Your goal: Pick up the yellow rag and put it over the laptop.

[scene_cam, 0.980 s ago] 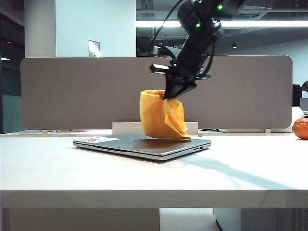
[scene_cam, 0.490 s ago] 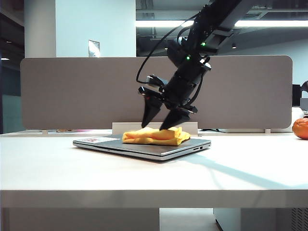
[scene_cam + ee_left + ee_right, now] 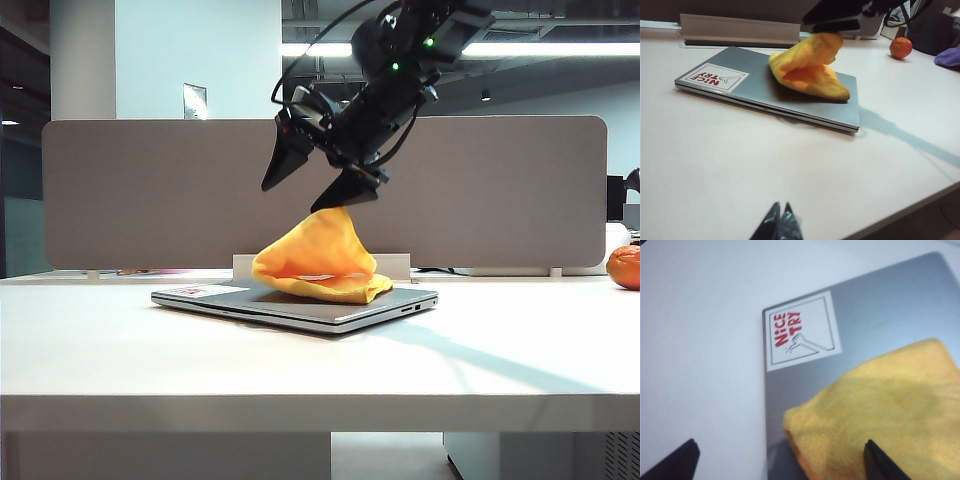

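White table [image 3: 120, 360] mostly bare in front of and to both sides of the laptop [image 3: 330, 308]; grey divider panel [image 3: 150, 190] closes off the back, front table edge runs across the ext view. Laptop lies shut and flat near table mid, white/red sticker [image 3: 715, 78] at its corner on the left of the ext view, ports on the side facing right. Orange fruit [image 3: 625, 267] far right by the table edge, well apart from laptop. Yellow rag [image 3: 322, 262] sits on the laptop lid, over the half away from the sticker, bunched up into a peak; the rest of the lid is uncovered. R gripper [image 3: 312, 185] hangs above the rag, tilted, jaws spread wide apart, nothing clamped btw them. One finger's tip is right at the rag's peak, looks like touching, can't tell if cloth is snagged; other finger clear of it, out toward the sticker side. R wrist view: both fingertips [image 3: 677, 460] at frame edge, rag [image 3: 880, 410] and sticker below. L gripper [image 3: 778, 224] low over bare table, near side, well apart from laptop, fingertips together, holding nothing.
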Robot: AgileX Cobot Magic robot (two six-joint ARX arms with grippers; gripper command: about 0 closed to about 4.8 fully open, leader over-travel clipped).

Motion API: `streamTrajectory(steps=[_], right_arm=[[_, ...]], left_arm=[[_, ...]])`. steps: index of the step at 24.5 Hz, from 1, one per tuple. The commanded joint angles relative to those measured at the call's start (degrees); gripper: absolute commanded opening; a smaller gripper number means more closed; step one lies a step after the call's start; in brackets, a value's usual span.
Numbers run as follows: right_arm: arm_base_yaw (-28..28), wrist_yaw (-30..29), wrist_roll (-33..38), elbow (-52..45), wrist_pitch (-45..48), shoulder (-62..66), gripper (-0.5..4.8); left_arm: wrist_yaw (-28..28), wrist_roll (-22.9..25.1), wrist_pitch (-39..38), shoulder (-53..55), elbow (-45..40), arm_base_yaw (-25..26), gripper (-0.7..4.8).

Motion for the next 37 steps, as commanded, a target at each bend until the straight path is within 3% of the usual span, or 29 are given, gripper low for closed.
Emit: streamTrajectory(steps=[1,5,11,13,17,20,28,29,30,31,33,37], right_arm=[[0.15,5.81,-0.09,0.26,-0.24,-1.84,4.79],[0.42,12.04,-0.13,0.26,-6.21,-1.81,4.79],[0.72,11.30,-0.07,0.26,-10.73,-1.88,4.79],[0.85,6.14,-0.07,0.26,-8.85,-2.03,4.79],[1.46,6.34,-0.17,0.26,-5.22,-2.43,4.79],[1.70,6.10,-0.15,0.28,0.31,-2.64,4.34],[2.10,3.28,-0.07,0.26,12.81,-4.63,4.16],[2.10,3.28,-0.09,0.26,12.92,-4.94,3.80],[2.10,3.30,-0.11,0.26,12.96,-5.29,3.05],[2.08,3.37,-0.11,0.28,12.90,-5.86,1.49],[2.01,3.39,-0.15,0.26,12.72,-6.58,0.26],[2.01,5.27,-0.13,0.24,12.44,-7.80,-0.02]], left_arm=[[0.07,-0.17,-0.66,0.07,0.09,-0.02,-0.06],[0.07,-0.17,-0.66,0.07,0.09,-0.02,-0.06],[-0.79,-0.15,-0.66,0.07,0.09,-0.02,-0.06],[-0.79,-0.17,-0.66,0.07,0.09,-0.02,-0.06],[-0.79,-0.17,-0.66,0.07,0.09,-0.02,-0.06],[-0.76,-0.17,-0.66,0.07,0.09,-0.02,-0.06],[-0.81,-0.17,-0.66,0.07,0.09,-0.02,-0.06],[-0.81,-0.17,-0.66,0.07,0.09,-0.02,-0.06],[-0.81,-0.15,-0.68,0.07,0.09,-0.02,-0.06],[-0.83,-0.13,-0.68,0.07,0.09,-0.02,-0.06],[-0.85,0.04,-0.68,0.07,0.09,-0.02,-0.06],[-0.83,0.02,-0.68,0.07,0.09,-0.02,-0.06]])
